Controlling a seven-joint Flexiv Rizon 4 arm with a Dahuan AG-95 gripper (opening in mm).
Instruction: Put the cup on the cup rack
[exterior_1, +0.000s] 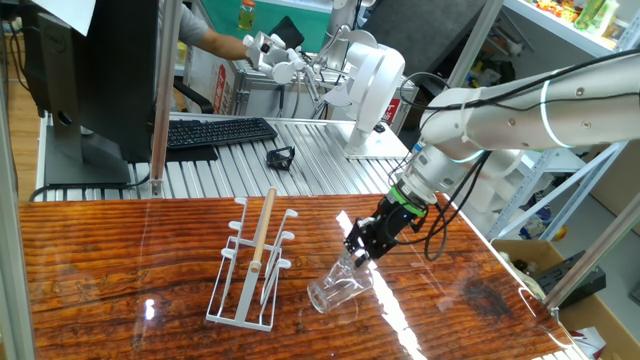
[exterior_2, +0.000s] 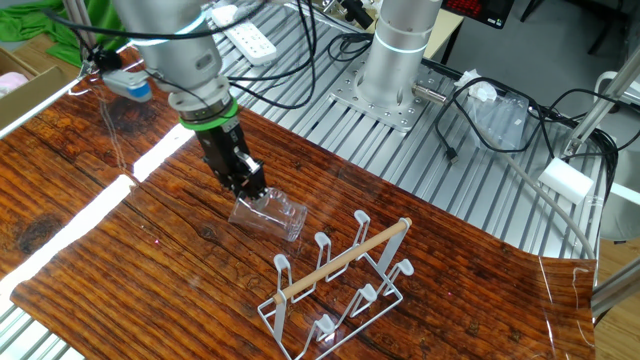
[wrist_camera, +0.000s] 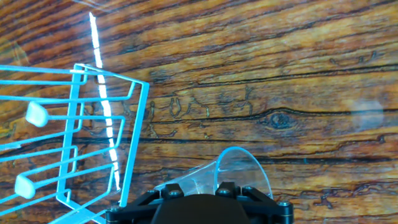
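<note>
While the robot arm leans steeply down over the wooden desk, its black hand is clamped on the mouth end of a clear glass cup. That cup lies tilted on its side, its base resting on the desk and its open mouth up at the hand. Just beside it, not touching, stands a white wire cup rack with upturned pegs and a pale wooden rod handle. Behind the desk, on a ribbed metal surface, sits a black keyboard.
</note>
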